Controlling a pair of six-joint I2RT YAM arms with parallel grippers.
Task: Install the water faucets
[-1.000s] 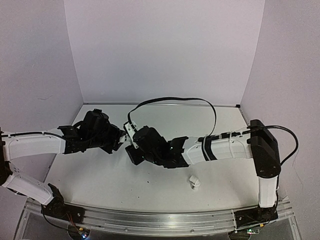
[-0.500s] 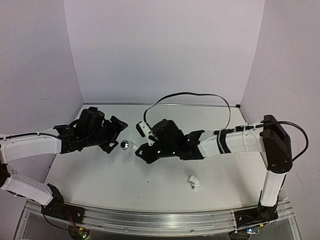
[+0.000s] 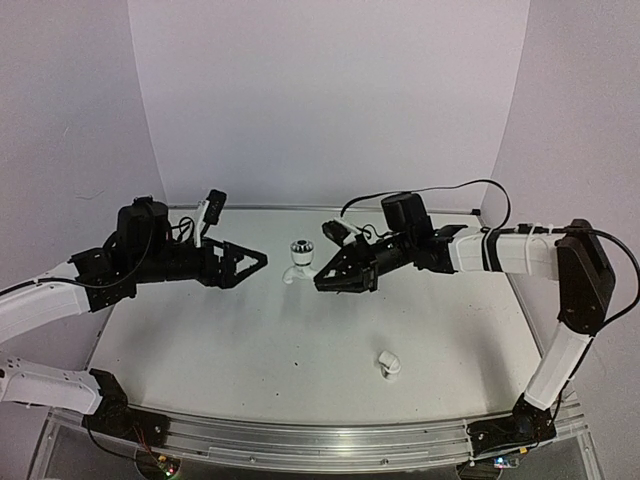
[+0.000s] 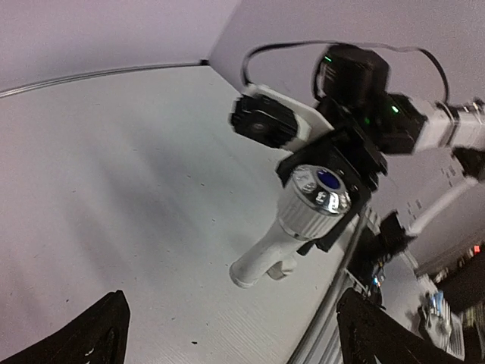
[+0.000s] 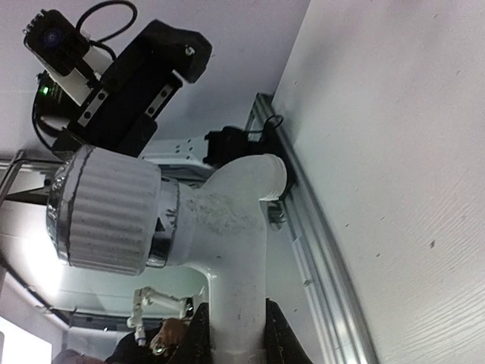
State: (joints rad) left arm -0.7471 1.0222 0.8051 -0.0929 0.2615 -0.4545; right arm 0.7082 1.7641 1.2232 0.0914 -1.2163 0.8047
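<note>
A white faucet part (image 3: 299, 262) with a ribbed knob and chrome cap hangs in mid-air over the middle of the table. My right gripper (image 3: 320, 280) is shut on its white stem (image 5: 236, 250), and the black fingers (image 5: 198, 340) clamp the stem from both sides. The knob (image 4: 317, 199) faces my left wrist camera. My left gripper (image 3: 252, 266) stands open a short way to the left of the part, with nothing between its fingers (image 4: 102, 335). A second small white elbow part (image 3: 389, 364) lies on the table near the front right.
The metal rail (image 3: 330, 440) runs along the table's near edge. White walls (image 3: 330, 100) close in the back and sides. A black cable (image 3: 440, 192) loops above the right arm.
My left gripper has opened and risen. The right arm, shut on the faucet part, has swung right and back, lifting the part clear of the left gripper.
</note>
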